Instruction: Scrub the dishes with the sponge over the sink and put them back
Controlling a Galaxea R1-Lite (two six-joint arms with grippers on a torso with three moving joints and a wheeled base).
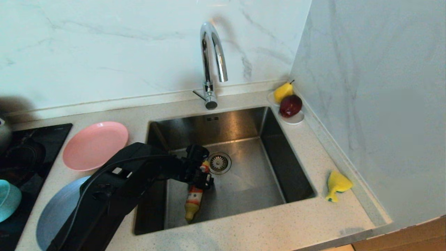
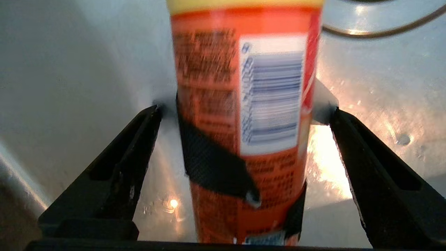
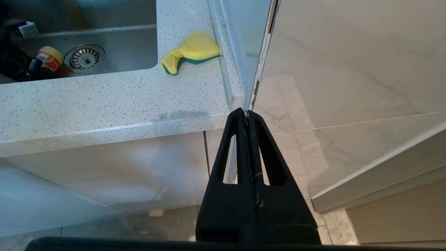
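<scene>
The yellow sponge (image 1: 337,184) (image 3: 191,50) lies crumpled on the counter to the right of the sink (image 1: 244,188). A pink plate (image 1: 94,144) and a light-blue plate (image 1: 59,209) rest on the counter to the sink's left. The teal bowl (image 1: 7,200) sits at the far left edge. My left gripper (image 1: 202,172) (image 2: 245,111) reaches down into the basin and stands open astride an orange bottle (image 1: 194,198) (image 2: 240,104) lying there, with a gap at each finger. My right gripper (image 3: 246,113) hangs shut below the counter's front edge, holding nothing.
A curved chrome tap (image 1: 212,59) rises behind the basin, and the drain (image 1: 219,162) sits just beside my left gripper. A white saucer (image 1: 294,120) with a pear (image 1: 283,91) and a red apple (image 1: 290,105) stands in the back right corner. A black cooktop (image 1: 31,146) lies at the far left.
</scene>
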